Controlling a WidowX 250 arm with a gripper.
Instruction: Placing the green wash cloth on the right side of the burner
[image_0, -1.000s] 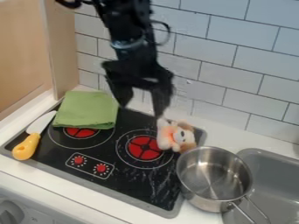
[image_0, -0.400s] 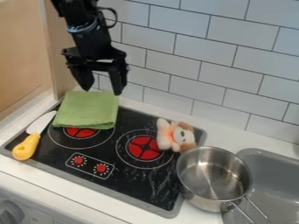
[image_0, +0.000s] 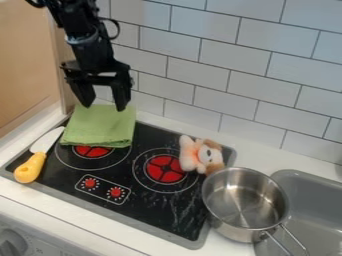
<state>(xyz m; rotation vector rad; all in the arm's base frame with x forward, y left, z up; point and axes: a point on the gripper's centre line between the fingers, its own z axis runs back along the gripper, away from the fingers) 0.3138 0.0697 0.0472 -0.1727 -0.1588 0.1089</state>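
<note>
The black gripper (image_0: 103, 108) hangs open over the back part of the green cloth (image_0: 99, 128), its two fingers apart with nothing between them. Folded flat, the cloth lies at the back left of the stove top and covers the rear part of the left burner (image_0: 92, 151). The right burner (image_0: 165, 169) is uncovered.
A plush dog (image_0: 202, 155) lies at the right burner's right edge. The steel pot (image_0: 244, 204) stands between the stove and the grey sink (image_0: 309, 192). A yellow-handled knife (image_0: 31, 167) lies along the left edge, and a tiled wall (image_0: 227, 65) rises behind.
The gripper has moved left from above the middle of the stove to above the cloth, most recently a little further left. Cloth, plush dog, pot and knife have not moved.
</note>
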